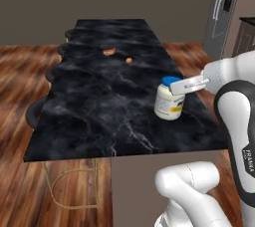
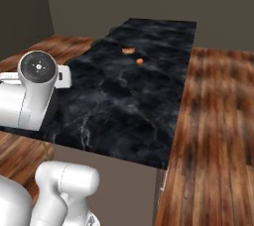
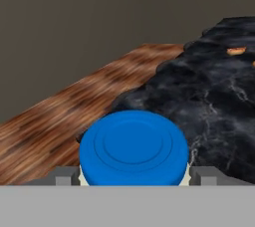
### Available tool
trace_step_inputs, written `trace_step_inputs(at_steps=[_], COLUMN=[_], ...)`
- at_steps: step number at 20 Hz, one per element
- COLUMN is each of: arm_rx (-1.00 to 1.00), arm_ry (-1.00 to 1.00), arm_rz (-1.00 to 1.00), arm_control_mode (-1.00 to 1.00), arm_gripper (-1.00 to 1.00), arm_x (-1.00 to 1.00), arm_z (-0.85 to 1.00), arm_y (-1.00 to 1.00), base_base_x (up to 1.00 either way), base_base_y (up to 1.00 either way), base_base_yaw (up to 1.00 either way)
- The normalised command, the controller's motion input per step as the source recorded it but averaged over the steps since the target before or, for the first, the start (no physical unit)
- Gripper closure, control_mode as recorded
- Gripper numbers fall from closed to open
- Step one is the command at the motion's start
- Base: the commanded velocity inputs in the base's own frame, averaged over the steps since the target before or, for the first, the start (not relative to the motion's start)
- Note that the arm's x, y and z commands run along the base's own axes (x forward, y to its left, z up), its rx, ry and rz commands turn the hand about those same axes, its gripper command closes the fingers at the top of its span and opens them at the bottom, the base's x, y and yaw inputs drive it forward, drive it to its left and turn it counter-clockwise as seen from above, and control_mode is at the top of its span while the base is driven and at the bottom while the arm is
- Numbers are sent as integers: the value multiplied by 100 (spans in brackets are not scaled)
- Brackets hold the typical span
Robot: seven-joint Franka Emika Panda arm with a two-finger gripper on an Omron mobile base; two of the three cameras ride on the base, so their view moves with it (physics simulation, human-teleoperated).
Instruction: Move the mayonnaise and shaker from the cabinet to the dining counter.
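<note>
Mayo jar [image 1: 169, 102] held above dining counter [image 1: 99, 111], prob light, rigid, slick; best taken at blue lid [image 3: 133, 147], gripper [image 3: 133, 173] fingers astride it, holding it.

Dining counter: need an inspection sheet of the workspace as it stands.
Surface: black white-veined marble dining counter, long, on a taupe base.
Job's things: white mayonnaise jar with blue lid is held in the gripper above the marble.
Clutter: two small orange-brown food bits at the far end.
Grippers: gripper straddles the blue lid, one finger on each side; jar is held.
Cables: nothing seen.
Surroundings: black stools along the left edge, wood floor, grey walls.
</note>
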Motion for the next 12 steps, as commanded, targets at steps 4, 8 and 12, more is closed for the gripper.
trace_step_inputs(at_steps=[4, 8, 12], arm_rx=[0, 0, 0], arm_ry=[0, 0, 0], arm_rz=[0, 0, 0], arm_control_mode=[100, 100, 100], arm_gripper=[100, 100, 100], arm_x=[0, 0, 0], arm_z=[0, 0, 0], arm_y=[0, 0, 0], base_base_x=[3, 22, 43], base_base_y=[-51, -47, -34], base_base_yaw=[-1, 0, 0])
